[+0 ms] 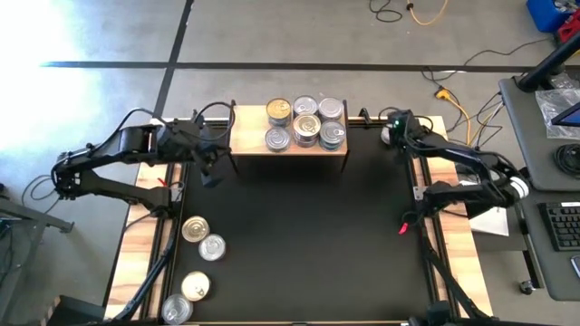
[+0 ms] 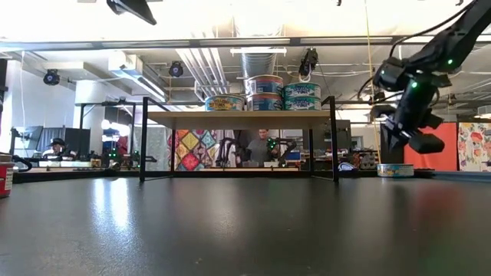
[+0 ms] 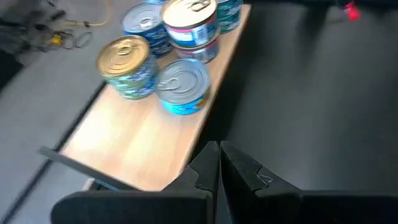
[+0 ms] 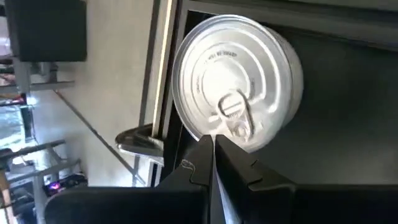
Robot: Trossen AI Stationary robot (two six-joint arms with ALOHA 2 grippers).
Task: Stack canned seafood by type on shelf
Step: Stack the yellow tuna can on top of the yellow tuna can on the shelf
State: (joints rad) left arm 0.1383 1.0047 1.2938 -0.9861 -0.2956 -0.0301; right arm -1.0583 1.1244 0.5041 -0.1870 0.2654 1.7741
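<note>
Hands both pressed together and holding nothing, cans split between shelf and worktop.

Left hand hovers just beside the shelf's left end, its fingers closed on each other. Right hand, fingers likewise together, hangs at the far right corner of the worktop over a lone silver-lidded can; whether it touches the lid cannot be told. On the shelf, the cans cluster toward its right half: a gold-lidded can at the back left, silver-lidded cans around it, some stacked two high. Four more cans lie along the worktop's near left edge, gold and silver lids mixed.
</note>
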